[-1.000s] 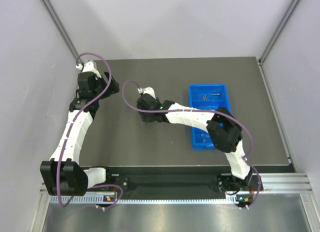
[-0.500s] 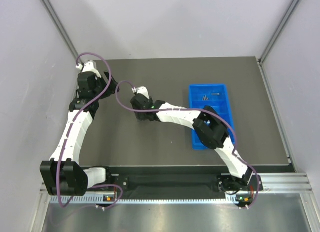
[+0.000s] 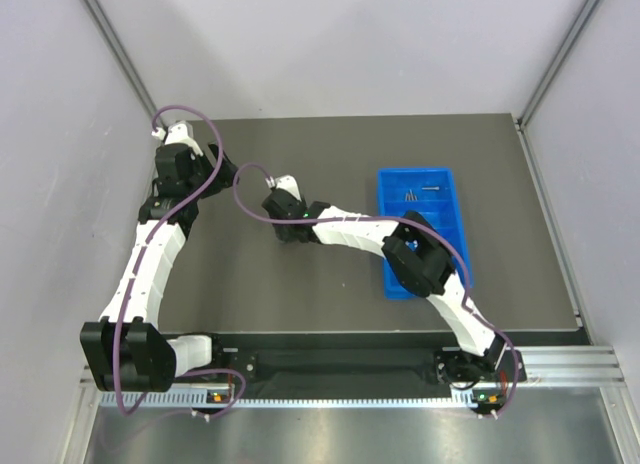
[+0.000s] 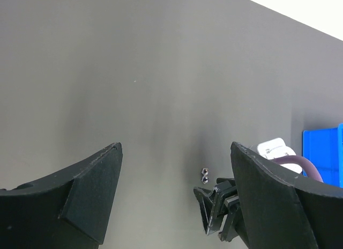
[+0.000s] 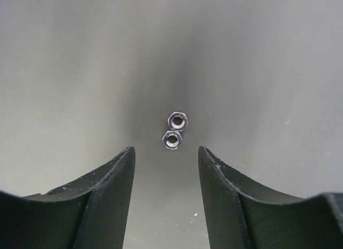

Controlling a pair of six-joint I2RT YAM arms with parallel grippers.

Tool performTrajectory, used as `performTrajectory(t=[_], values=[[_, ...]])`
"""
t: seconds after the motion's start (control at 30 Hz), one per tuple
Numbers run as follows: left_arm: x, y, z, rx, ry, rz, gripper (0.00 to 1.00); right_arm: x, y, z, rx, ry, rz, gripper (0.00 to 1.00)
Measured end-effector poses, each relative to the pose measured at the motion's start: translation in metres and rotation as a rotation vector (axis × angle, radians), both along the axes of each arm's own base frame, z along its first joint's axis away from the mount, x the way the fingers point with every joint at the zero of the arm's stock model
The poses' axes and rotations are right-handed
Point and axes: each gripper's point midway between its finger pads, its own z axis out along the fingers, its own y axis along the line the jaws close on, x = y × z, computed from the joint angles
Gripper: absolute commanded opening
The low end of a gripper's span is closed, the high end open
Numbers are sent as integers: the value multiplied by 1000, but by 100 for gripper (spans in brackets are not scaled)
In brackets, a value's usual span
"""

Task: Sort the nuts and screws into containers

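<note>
Two small silvery hex nuts (image 5: 172,139) lie touching each other on the dark table, just ahead of my right gripper (image 5: 166,151). Its jaws stand open on either side of them, with nothing between. In the left wrist view the same nuts (image 4: 204,175) show beside the right gripper's black fingers (image 4: 214,214). My left gripper (image 4: 176,147) hangs wide open and empty, well back from them. The blue tray (image 3: 445,171) sits at the right, with thin screws (image 3: 412,195) in its far compartment. My right arm hides the tray's near part.
Grey walls close in the table on the left, back and right. The right forearm (image 3: 350,229) stretches across the table's middle from the tray to the nuts. A corner of the blue tray (image 4: 324,152) shows at the right of the left wrist view.
My right arm has swung left, carrying its gripper further from the tray towards the table's left side. The left arm has not moved.
</note>
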Motion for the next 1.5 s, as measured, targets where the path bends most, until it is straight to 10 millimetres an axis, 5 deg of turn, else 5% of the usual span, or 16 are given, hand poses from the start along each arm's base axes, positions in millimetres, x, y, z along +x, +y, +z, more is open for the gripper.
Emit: performTrajectory(t=[0.43,0.97,1.5], values=[[1,1,-4,0,10,2,87,7,0,-8,2,-2,-9,45],[2,1,-5,0,13,2,87,8,-1,-9,-1,-2,-11,22],[2,1,-5,0,13,2,87,10,-3,-8,-20,-20,12,11]])
